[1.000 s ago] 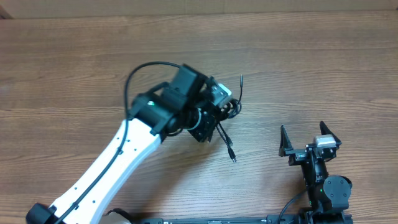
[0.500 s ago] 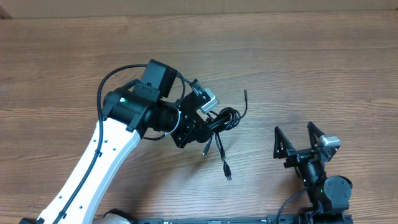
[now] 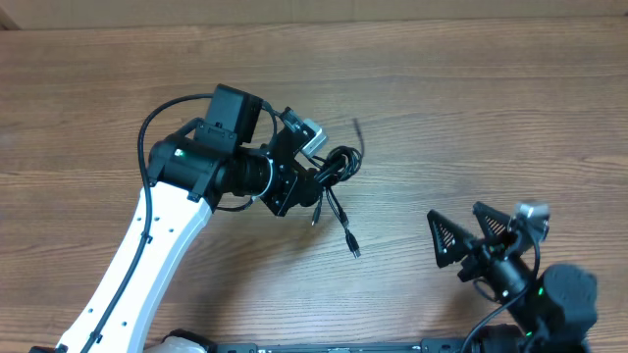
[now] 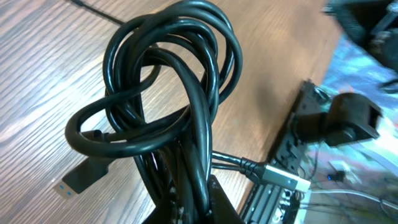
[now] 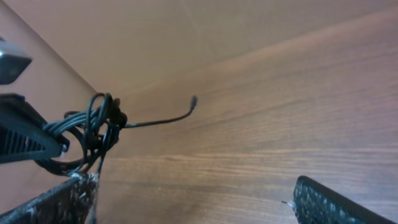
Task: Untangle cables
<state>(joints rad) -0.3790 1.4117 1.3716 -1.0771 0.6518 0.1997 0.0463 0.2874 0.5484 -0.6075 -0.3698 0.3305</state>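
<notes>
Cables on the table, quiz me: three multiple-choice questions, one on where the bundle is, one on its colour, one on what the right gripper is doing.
1. Where is the bundle of cables?
A. Spread flat on the wood.
B. Clamped in the left gripper.
C. Hanging off the table edge.

2. What colour are the cables?
A. White.
B. Red.
C. Black.

3. How does the right gripper stand?
A. Open and empty.
B. Shut on a plug.
C. Shut on nothing.

Answers:
1 B: the left wrist view shows the cords running down into its closed fingers.
2 C: every cord is black in all three views.
3 A: seen from overhead, its two fingers stand wide apart with nothing between them.
</notes>
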